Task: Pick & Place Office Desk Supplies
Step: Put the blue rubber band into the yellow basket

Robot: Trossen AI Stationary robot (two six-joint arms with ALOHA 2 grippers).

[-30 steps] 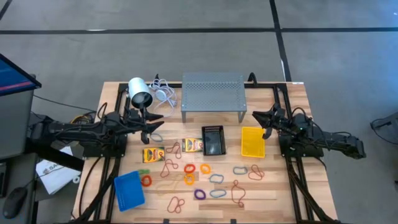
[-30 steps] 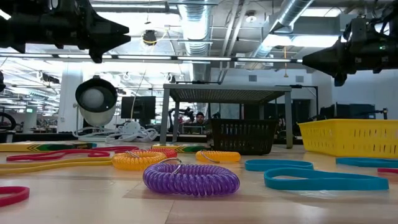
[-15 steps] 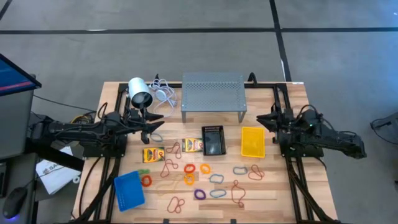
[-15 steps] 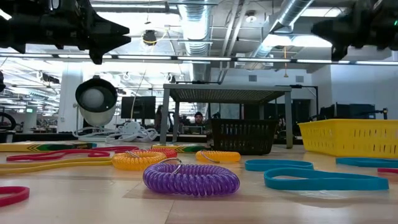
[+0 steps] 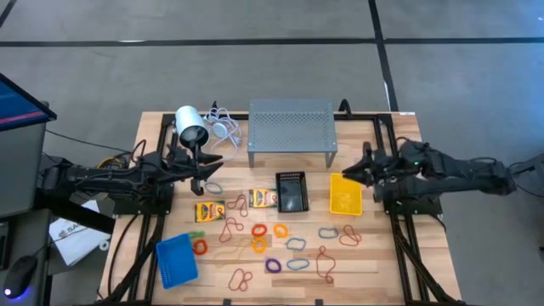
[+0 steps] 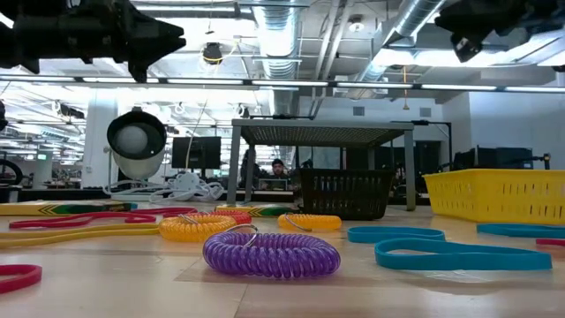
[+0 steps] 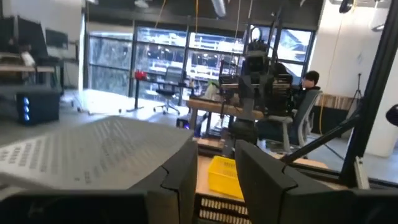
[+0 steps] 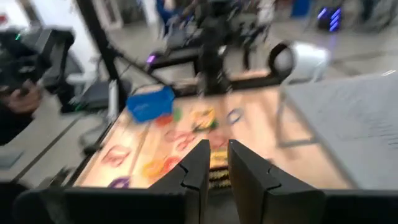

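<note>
Many thin coloured loops (image 5: 255,242) lie spread over the near middle of the wooden table; a purple coil (image 6: 271,253) lies nearest the low camera. Two yellow crayon boxes (image 5: 210,211) (image 5: 263,198) lie flat. A black bin (image 5: 291,191) and a yellow bin (image 5: 344,194) stand mid-table, a blue bin (image 5: 177,259) near left. My left gripper (image 5: 217,160) hovers high at the left, slightly open (image 7: 214,165), with nothing between its fingers. My right gripper (image 5: 348,174) hangs high above the yellow bin's far edge, its fingers nearly together (image 8: 217,155) and bare.
A grey perforated stand (image 5: 291,127) stands at the table's far middle. A white cylinder (image 5: 191,127) with its white cable (image 5: 223,127) lies at the far left. Black frame rails run along both table sides. A person (image 6: 281,168) sits in the room beyond.
My right gripper has risen well above the table and reached a little toward the table's near side, ending over the yellow bin's far edge. It has tipped downward as it went. Nothing on the table has moved.
</note>
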